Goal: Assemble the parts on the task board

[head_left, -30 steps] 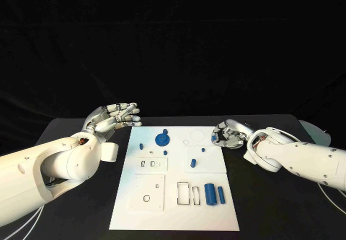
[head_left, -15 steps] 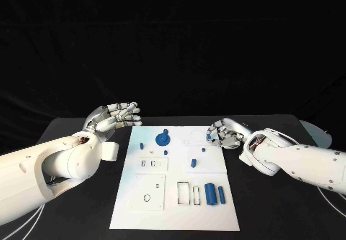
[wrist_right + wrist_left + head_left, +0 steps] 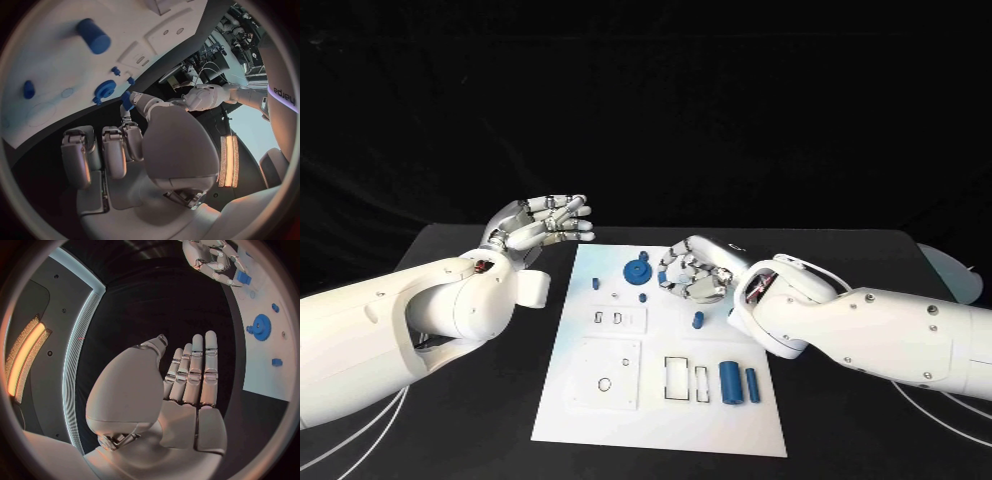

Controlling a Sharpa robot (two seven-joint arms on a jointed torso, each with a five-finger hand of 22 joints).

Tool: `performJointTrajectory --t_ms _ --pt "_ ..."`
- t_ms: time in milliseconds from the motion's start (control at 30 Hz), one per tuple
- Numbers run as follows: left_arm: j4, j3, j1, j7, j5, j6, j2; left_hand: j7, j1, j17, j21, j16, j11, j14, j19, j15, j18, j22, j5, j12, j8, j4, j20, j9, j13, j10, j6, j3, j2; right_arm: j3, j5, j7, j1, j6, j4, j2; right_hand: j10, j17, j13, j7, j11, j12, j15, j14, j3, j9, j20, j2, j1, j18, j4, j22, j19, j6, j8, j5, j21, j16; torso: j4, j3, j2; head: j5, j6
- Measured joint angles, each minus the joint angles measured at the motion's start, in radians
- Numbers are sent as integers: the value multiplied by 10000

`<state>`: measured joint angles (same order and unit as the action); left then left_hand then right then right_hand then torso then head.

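- On the black desk (image 3: 877,250) lies the task board (image 3: 661,420), a flat white plate with raised square panels and cut-out slots, oval and rectangular.
- Toward its far end stands a blue toothed gear (image 3: 636,272), round with a hub; small blue pegs (image 3: 596,283) lie near it.
- Closer to the near end lie a thick blue cylinder (image 3: 731,383) and a thinner blue pin (image 3: 753,385), side by side, just beside the rectangular slots.
- A short blue peg (image 3: 697,320) sits mid-board.
- At the board's far end, the right robot hand (image 3: 687,273), silver and jointed, hangs above the plate just beside the gear, fingers curled in; the wrist view shows a small blue part (image 3: 126,99) pinched at its fingertips.
- Off the board's left edge, the left robot hand (image 3: 542,224) is raised above the desk, fingers straight and close together, holding nothing.
- Both arms are smooth white shells.
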<state>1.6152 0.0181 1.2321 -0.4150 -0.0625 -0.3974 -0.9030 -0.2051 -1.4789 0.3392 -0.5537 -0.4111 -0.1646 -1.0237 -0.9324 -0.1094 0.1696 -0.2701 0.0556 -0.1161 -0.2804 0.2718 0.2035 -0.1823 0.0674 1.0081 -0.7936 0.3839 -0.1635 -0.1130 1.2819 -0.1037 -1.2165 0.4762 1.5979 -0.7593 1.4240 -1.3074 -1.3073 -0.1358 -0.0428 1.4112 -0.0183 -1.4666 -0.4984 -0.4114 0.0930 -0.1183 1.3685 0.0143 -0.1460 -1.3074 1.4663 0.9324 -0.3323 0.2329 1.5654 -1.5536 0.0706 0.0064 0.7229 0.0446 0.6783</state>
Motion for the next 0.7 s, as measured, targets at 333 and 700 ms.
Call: performJointTrajectory --t_ms 333,700 --pt "-76 9 -1 36 0 34 72 0 0 -1 1 0 0 0 0 0 0 1 0 0 0 0 0 0 0 0 0 0 0 -88 1142 -841 235 -232 -400 1224 0 1 0 18 0 0 -35 36 1 5 1 11 -13 0 0 1 0 -19 1 -2 0 0 38 -41 -46 -282 208" --pt "-63 10 -1 69 2 64 83 0 0 1 1 0 0 0 -1 0 0 0 0 0 0 0 1 0 0 0 0 0 0 -145 1933 -1204 591 -395 -785 1827 -1 1 -8 21 -1 0 -72 -1 4 8 -35 -18 -93 1 0 -7 -36 -22 0 -10 0 0 29 -25 -40 -431 327"
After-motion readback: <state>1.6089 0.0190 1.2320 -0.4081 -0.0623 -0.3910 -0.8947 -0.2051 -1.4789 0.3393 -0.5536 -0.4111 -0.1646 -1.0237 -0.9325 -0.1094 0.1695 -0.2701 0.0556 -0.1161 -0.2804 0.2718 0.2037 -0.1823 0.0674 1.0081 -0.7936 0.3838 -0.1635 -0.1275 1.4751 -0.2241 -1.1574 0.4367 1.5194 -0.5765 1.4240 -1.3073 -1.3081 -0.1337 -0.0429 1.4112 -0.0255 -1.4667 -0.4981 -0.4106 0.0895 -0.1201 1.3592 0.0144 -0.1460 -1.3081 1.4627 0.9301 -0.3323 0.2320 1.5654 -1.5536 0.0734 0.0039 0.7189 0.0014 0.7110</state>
